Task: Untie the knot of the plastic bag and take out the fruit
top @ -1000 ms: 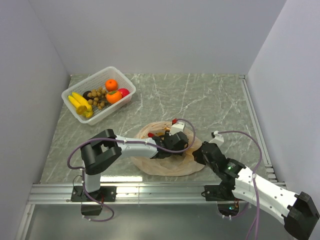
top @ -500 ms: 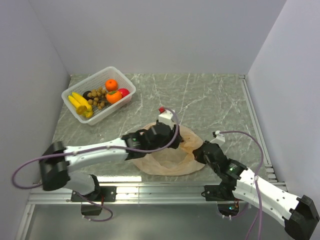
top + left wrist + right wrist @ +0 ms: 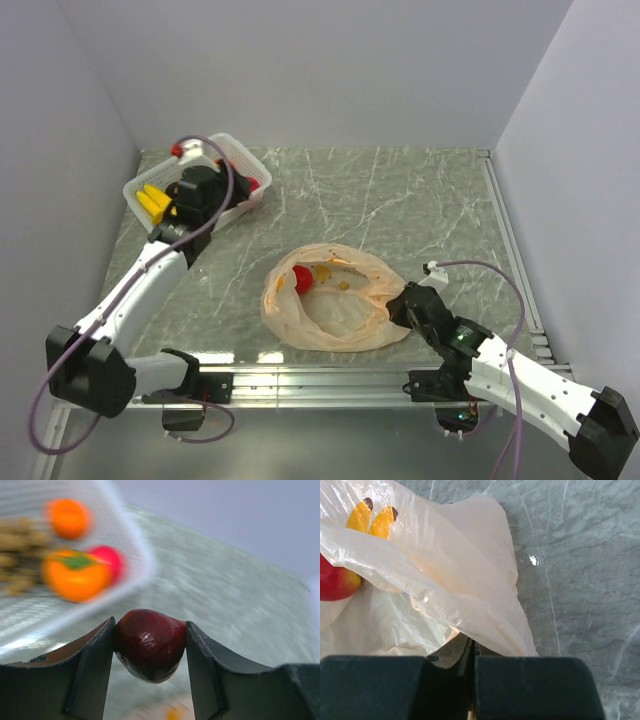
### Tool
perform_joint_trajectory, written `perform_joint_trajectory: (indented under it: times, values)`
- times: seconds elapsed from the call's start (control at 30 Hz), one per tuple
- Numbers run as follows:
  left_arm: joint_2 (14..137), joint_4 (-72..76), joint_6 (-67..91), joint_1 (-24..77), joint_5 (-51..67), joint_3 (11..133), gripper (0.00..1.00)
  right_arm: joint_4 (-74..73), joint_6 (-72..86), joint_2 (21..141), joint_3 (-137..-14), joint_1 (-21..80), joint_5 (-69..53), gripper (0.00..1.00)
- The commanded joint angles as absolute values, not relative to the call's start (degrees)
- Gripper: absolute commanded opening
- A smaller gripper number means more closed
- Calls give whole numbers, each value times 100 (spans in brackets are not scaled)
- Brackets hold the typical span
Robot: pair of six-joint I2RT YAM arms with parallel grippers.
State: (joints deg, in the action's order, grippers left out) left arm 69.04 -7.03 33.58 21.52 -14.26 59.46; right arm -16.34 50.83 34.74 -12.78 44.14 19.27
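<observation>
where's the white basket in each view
Top external: white basket at the far left corner of the table.
Left wrist: basket blurred, upper left, beyond the dark red fruit in the left claw.
Right wrist: not in it, just the plastic bag.
Shared landmark: the green marble tabletop.

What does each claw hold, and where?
Left claw clamps a dark red fruit by its sides. Right claw pinches the plastic bag at its edge.

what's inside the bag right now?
Inside the plastic bag: one red fruit, partly under a fold. Yellow-orange shapes beside it could be fruit or prints. Bunched plastic by the right hand hides the rest.
</observation>
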Motion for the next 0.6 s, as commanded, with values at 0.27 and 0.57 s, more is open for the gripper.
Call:
perform_joint_trajectory:
  times: [0.27,0.57]
  values:
    - [8463,-667,3744,-280,-1319,6802,28,-1565,4588,3516,-1626,4491,2040,0]
    - [8237,-738,3551,-352,-1257,6891,99,-1556,4280,3507,-1714,4491,2013,0]
